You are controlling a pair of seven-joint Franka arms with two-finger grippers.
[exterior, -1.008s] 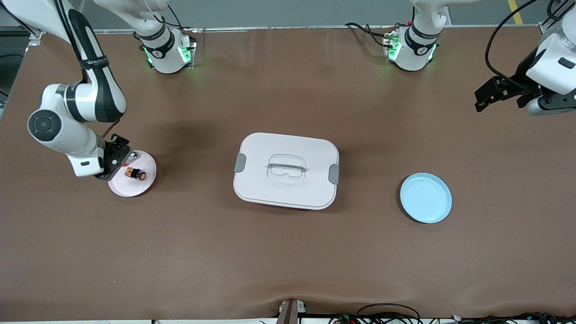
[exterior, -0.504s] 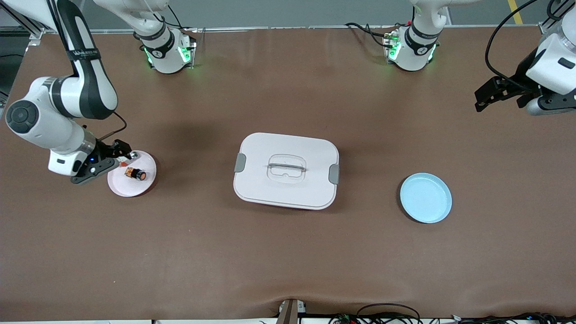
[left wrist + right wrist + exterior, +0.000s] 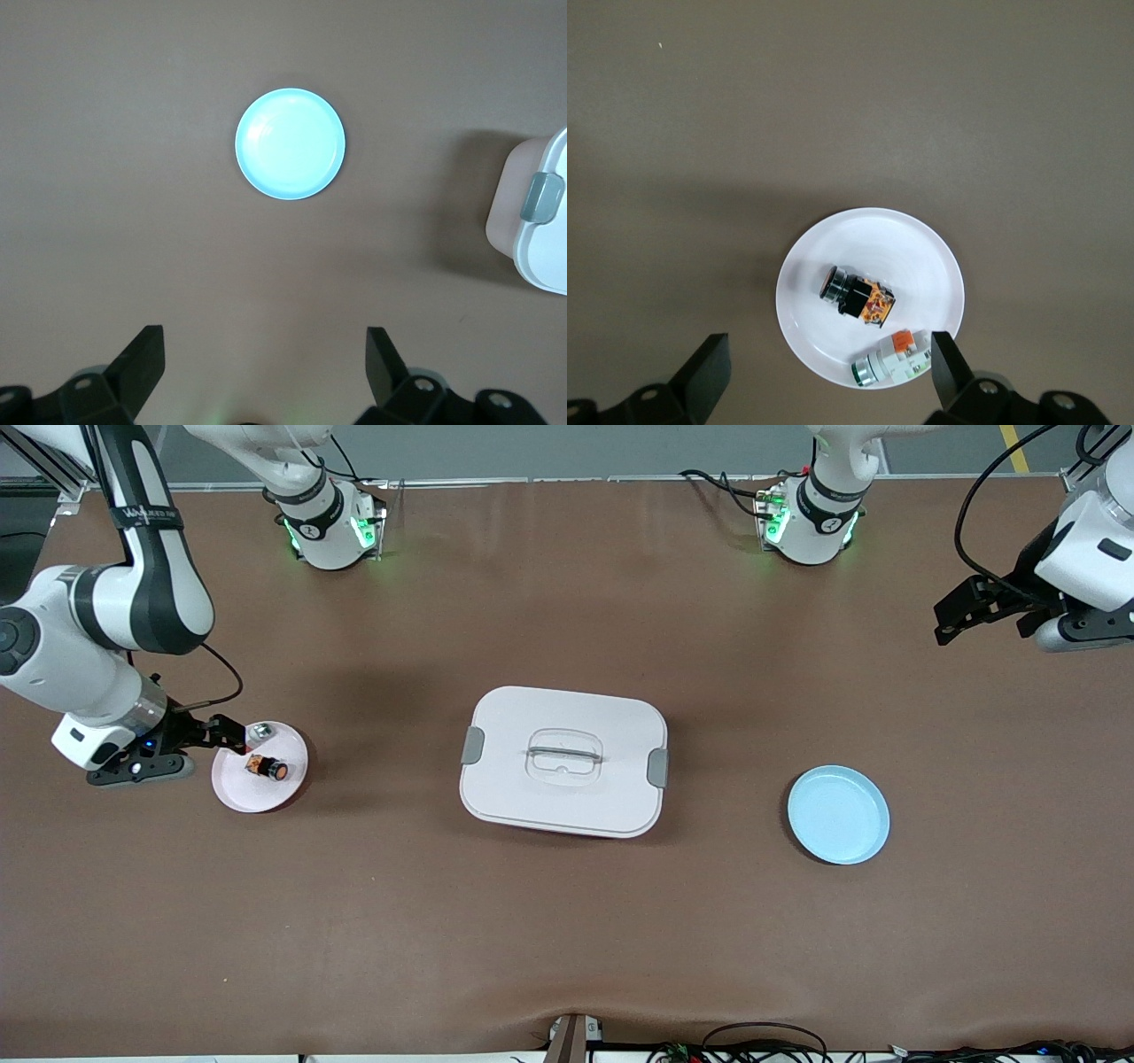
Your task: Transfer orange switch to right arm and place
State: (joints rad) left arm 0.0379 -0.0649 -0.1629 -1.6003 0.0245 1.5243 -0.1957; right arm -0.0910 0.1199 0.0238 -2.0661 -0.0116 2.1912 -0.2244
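On the pink plate at the right arm's end of the worktop lies the orange switch, on its side beside a silvery-white part; my right hand hovers at the plate's edge, fingers spread wide, holding nothing; my left hand waits over the other end, equally open and empty; to lift the switch cleanly I'd centre over its black barrel, clear of its neighbour; the blue plate sits bare.
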